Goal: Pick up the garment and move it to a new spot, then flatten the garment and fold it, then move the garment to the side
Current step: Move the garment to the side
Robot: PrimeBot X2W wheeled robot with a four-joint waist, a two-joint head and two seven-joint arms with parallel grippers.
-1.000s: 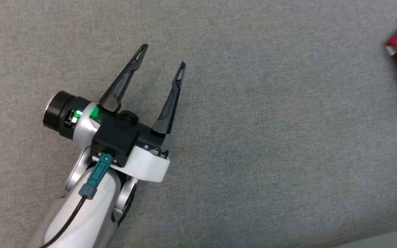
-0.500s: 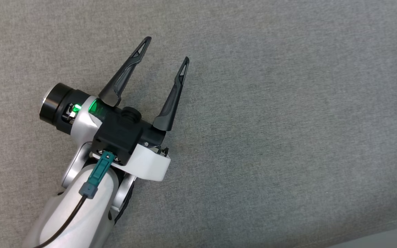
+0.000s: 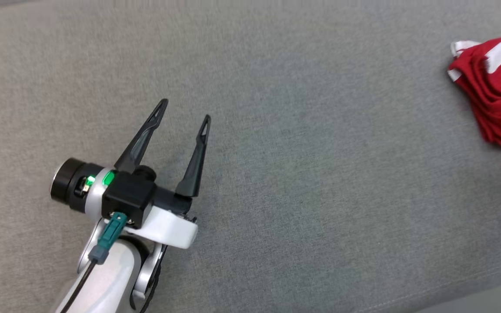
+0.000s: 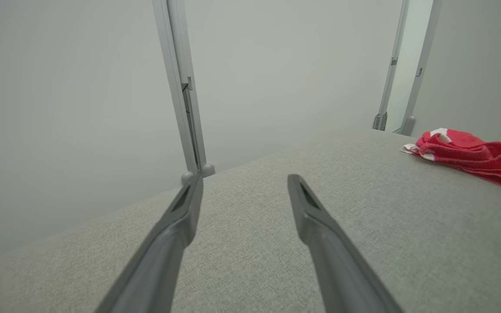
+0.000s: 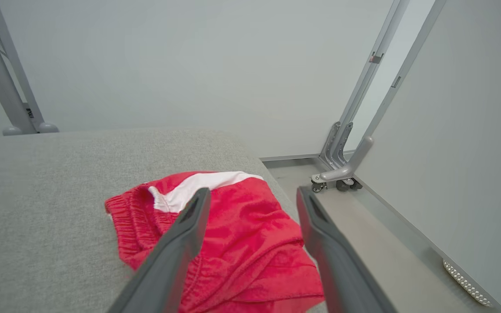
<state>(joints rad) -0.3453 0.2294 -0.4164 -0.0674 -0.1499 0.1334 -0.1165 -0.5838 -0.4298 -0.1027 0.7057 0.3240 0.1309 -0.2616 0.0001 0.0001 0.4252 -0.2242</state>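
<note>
The garment [image 3: 498,87] is a folded pair of red shorts with white stripes. It lies at the right edge of the grey surface in the head view and at the far right in the left wrist view as the garment [image 4: 468,154]. My left gripper [image 3: 185,111] hovers open over bare fabric far to the garment's left, nothing between its fingers. In the right wrist view my right gripper [image 5: 250,193] stands open just above the garment [image 5: 242,234], its fingers apart with nothing held.
The grey padded surface [image 3: 320,174] spreads wide between the left gripper and the garment. Its right edge drops off just past the garment [image 5: 285,182]. Metal frame posts [image 4: 183,87] and a wheeled base [image 5: 337,180] stand against pale walls.
The head camera shifted, bringing the garment back into view at the right. The left gripper sits lower and a little further left in the picture, still open.
</note>
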